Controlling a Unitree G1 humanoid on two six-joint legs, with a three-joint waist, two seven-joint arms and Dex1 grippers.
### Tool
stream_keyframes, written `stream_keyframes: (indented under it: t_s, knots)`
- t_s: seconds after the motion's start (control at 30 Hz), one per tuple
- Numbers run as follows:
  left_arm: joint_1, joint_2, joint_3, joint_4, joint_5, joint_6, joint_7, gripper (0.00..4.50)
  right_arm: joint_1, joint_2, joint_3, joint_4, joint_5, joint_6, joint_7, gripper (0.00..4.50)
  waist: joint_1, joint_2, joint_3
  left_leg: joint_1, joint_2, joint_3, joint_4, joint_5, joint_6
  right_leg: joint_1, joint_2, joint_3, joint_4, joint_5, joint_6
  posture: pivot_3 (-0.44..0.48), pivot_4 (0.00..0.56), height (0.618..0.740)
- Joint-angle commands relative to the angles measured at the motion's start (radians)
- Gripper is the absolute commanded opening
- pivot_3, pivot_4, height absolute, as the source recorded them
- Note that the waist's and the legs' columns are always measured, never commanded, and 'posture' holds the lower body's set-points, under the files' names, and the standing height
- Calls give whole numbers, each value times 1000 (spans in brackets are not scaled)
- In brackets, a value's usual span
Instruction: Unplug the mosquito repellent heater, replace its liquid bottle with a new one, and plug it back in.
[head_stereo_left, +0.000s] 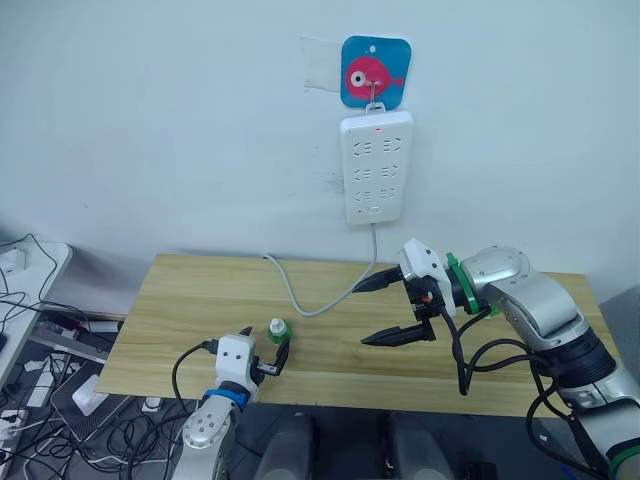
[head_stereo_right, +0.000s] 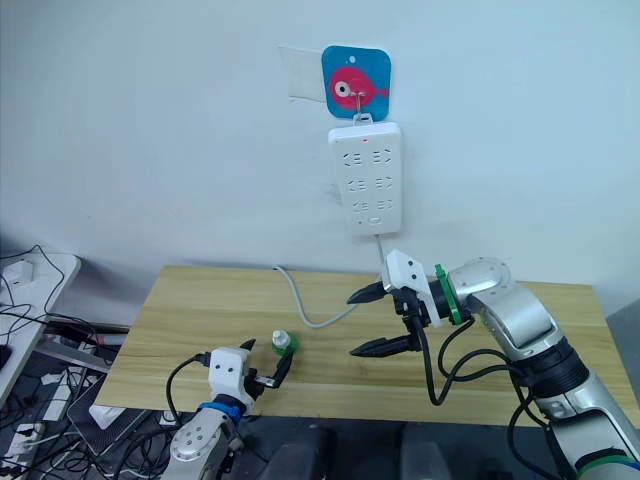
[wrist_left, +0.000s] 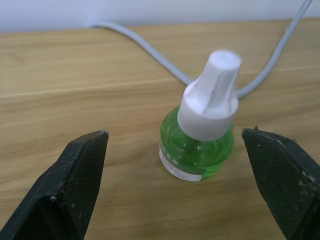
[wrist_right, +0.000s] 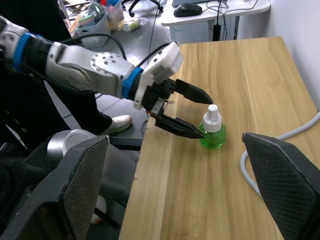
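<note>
The new one (wrist_left: 196, 145), a small translucent green plastic bottle with white screw cap, stood well back from the wooden table's (head_stereo_left: 180, 290) front edge, between the left gripper's (head_stereo_left: 270, 356) spread fingers. Probably light, slick, tippy; grasp its body. The right gripper (head_stereo_left: 393, 309) hung spread, empty.

One green bottle with a white cap (head_stereo_left: 277, 329) stands at lower centre-left of the head view. One white power strip (head_stereo_left: 376, 167) hangs at upper centre (one grey cable (head_stereo_left: 310, 300) trails from it), under one blue fish hook plate (head_stereo_left: 375, 72). One wooden table (head_stereo_left: 180, 300). Two robot grippers (head_stereo_left: 268, 356) (head_stereo_left: 385, 310).
</note>
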Motion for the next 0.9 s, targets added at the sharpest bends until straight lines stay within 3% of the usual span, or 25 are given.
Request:
stream_keyframes:
  t_s: [0.03, 0.27, 0.5, 0.57, 0.73, 0.9]
  knots:
    - [-46, 0, -2, 95, 6, -76, -14, 4500, -42, -4, -44, -65, 35, 48, -14, 4478, -2, 0, 2, 0, 0, 0, 0, 0, 0, 0, 0, 0, 0, 0, 0, 4, 269, 740]
    - [-114, -23, -7, 280, 30, -182, -1, 4500, -113, -21, -76, -68, 64, 145, -28, 4478, -18, -1, 9, -2, -1, 0, 0, 0, 0, -2, -1, 0, 0, 0, 0, -8, 273, 740]
    - [-141, -38, -9, 302, 30, -206, 8, 2403, -187, -20, -106, -6, 74, 191, -22, 4500, -20, 0, 13, -2, -1, 0, 0, 0, 0, -2, -1, 0, 0, 0, 0, -14, 271, 740]
    - [-142, -36, -13, 284, 32, -203, 7, 2241, -200, -20, -109, 33, 66, 174, -11, 4500, -20, -1, 14, -2, -1, 0, 0, 0, 0, -2, -1, 0, 0, 0, 0, -9, 270, 740]
    - [-117, -10, -37, 150, 41, -161, -15, 2241, -205, -28, -118, 122, 47, 117, 5, 4500, -20, -1, 21, -3, -1, 0, 0, 0, 0, -4, -1, 0, 0, 0, 0, -3, 269, 740]
    - [-135, 77, -134, -216, 4, 125, -149, 2241, -134, 2, -117, 203, 1, -4, -12, 4500, -18, -1, 23, -6, -1, 0, 0, 0, 0, -7, -1, 0, 1, 0, 0, 14, 264, 740]
